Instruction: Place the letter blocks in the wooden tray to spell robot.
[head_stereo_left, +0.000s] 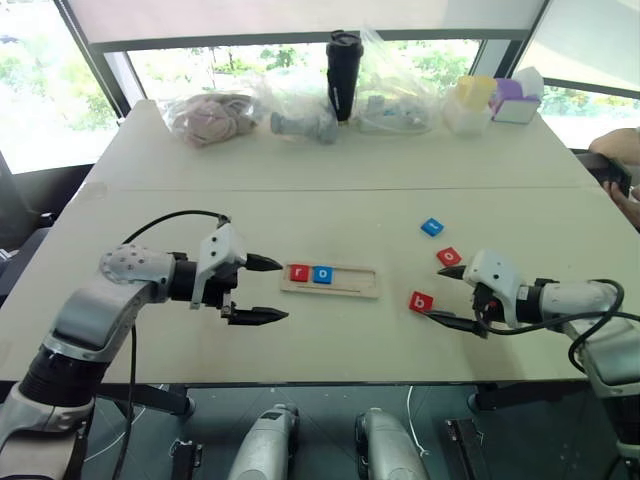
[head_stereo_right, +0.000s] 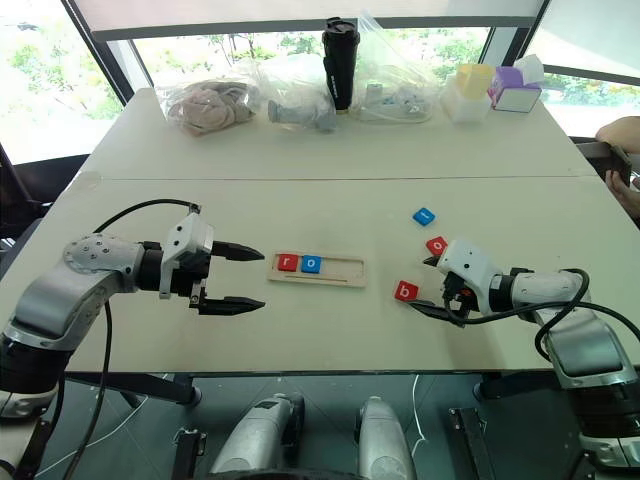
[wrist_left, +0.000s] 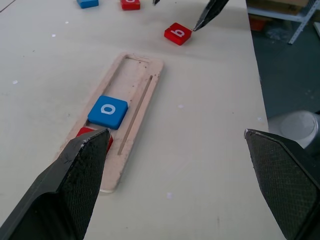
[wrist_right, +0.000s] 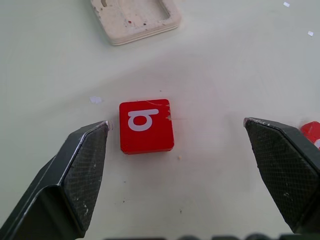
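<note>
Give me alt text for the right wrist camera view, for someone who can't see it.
A red b block lies flat on the pale table, loose between the wide-open fingers of the right gripper, touching neither. One end of the wooden tray shows beyond it, and the edge of another red block beside one finger.

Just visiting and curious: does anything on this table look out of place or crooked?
Nothing is spilled or broken. The tray holds only r and o; the b, a red tile and a blue tile lie scattered askew to its right.
</note>
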